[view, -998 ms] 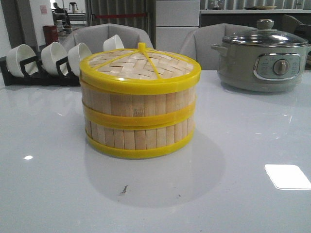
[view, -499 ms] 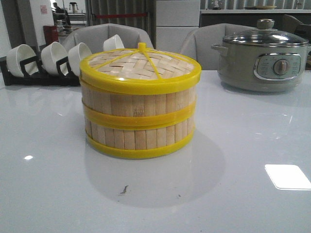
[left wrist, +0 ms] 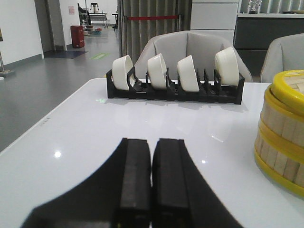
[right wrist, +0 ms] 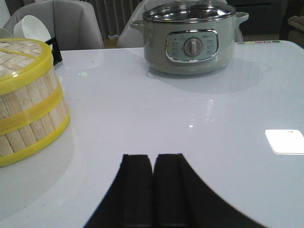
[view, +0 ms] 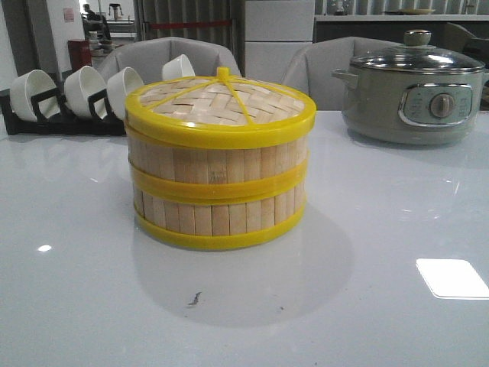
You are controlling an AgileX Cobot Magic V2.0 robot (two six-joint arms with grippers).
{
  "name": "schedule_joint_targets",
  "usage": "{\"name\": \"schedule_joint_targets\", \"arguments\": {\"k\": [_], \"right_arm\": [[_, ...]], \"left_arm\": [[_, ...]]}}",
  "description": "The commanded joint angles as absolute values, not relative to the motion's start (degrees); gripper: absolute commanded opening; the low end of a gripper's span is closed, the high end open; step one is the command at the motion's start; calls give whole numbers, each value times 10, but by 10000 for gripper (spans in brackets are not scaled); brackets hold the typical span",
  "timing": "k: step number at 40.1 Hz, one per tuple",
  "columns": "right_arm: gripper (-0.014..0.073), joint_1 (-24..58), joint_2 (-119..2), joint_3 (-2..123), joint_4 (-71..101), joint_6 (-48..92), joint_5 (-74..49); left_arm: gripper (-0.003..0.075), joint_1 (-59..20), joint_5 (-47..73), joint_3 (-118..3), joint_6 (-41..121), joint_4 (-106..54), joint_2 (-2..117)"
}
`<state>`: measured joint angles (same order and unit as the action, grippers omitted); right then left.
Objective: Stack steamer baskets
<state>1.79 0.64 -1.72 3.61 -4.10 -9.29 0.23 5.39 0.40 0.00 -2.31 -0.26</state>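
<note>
Two steamer baskets (view: 219, 180) of pale bamboo slats with yellow rims stand one on top of the other at the table's middle, capped by a woven lid (view: 220, 101) with a yellow knob. The stack shows at the edge of the left wrist view (left wrist: 282, 133) and of the right wrist view (right wrist: 29, 102). My left gripper (left wrist: 152, 142) is shut on nothing, low over the white table, well apart from the stack. My right gripper (right wrist: 153, 159) is likewise shut and empty on the stack's other side. Neither gripper appears in the front view.
A grey electric pot (view: 412, 88) with a glass lid stands at the back right. A black rack (view: 53, 115) holding several white bowls (view: 84, 90) runs along the back left. Grey chairs (view: 168, 57) stand behind the glossy white table (view: 382, 306).
</note>
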Motion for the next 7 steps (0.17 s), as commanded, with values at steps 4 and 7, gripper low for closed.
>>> {"name": "schedule_joint_targets", "arguments": {"k": [4, 7], "right_arm": [[26, 15, 18, -9, 32, -38, -50], [26, 15, 18, -9, 32, -38, -50]], "left_arm": [[86, 3, 9, 4, 0, -23, -9], [86, 3, 9, 4, 0, -23, -9]]}}
